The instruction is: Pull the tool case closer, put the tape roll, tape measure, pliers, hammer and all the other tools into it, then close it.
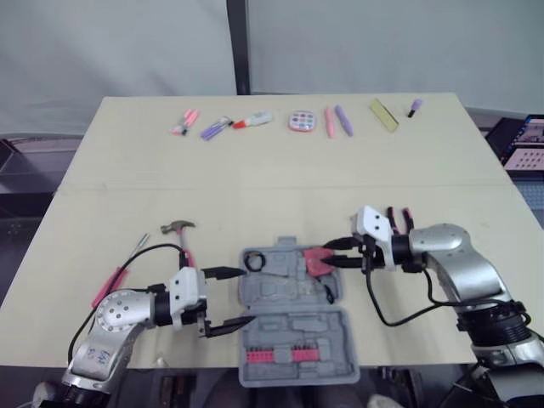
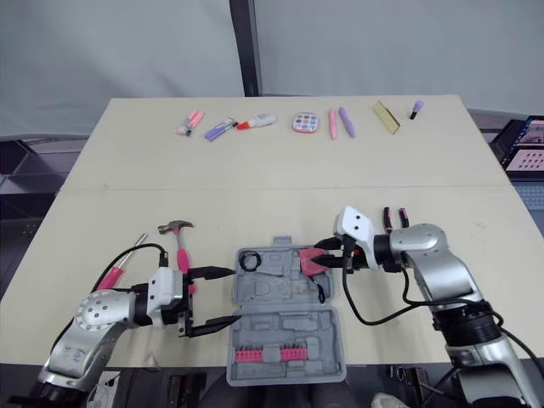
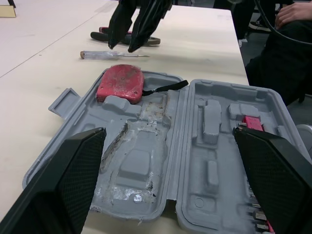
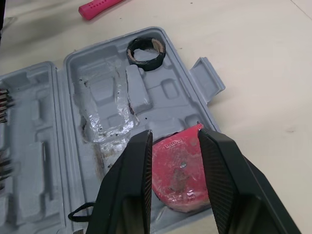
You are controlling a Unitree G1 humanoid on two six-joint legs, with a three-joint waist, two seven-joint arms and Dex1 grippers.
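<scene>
**Head views.** The tool case (image 1: 289, 325) lies open at 6 o'clock on the counter (image 1: 255, 170), close to the robot, so both arms reach it without stretching. The tape roll (image 1: 254, 260) sits in the lid half's 10 o'clock recess and the tape measure (image 1: 317, 260) in its 2 o'clock recess. The hammer (image 1: 181, 238) is on the counter at 10 o'clock from the case. The pliers (image 1: 397, 217) lie at 2 o'clock, behind the right arm. The left forearm lies low and points toward 3 o'clock. The left gripper (image 1: 245, 297) is at the case's 9 o'clock edge with its jaws spread wide, probably to steady the case. The right elbow is bent and the forearm points toward 9 o'clock, which brings the right gripper (image 1: 333, 255) to the tape measure.

**Left wrist view.** The open case lies ahead between the left arm's own spread fingers. The tape measure (image 3: 120, 83) is seated in its recess, strap trailing. The right gripper (image 3: 123, 46) hangs just above it, apart from it. A slim screwdriver (image 3: 112, 55) lies beyond on the counter.

**Right wrist view.** The jaws stand parted on either side of the tape measure (image 4: 178, 168) and pinch nothing. This pose suits a placement just completed. The tape roll (image 4: 146, 51) lies beyond it.
</scene>
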